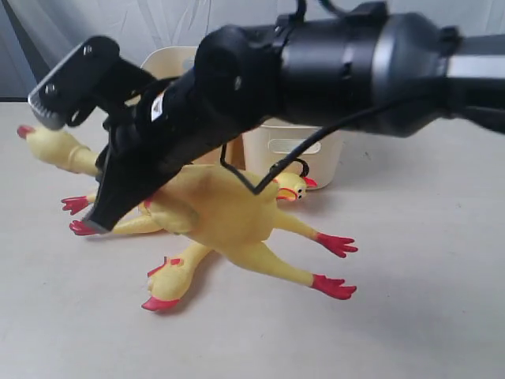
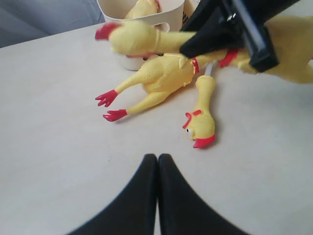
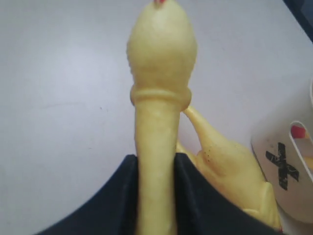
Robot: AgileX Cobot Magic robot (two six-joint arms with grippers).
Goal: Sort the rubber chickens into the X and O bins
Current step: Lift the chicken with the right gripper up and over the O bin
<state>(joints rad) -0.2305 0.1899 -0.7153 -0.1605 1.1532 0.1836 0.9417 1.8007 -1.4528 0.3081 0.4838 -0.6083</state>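
Observation:
My right gripper is shut on the long neck of a yellow rubber chicken. In the exterior view this gripper reaches across to the left, the chicken's head sticks out beyond it, and the body trails right with two red feet. A chicken lies on the table with a white stick and a loose head beside it. The bin with a black X is close by. My left gripper is shut and empty above bare table.
Two cream tubs stand behind the pile, one in the middle and one further back left; their marks are hidden in the exterior view. A tub in the left wrist view holds a chicken. More chicken legs lie under the held one.

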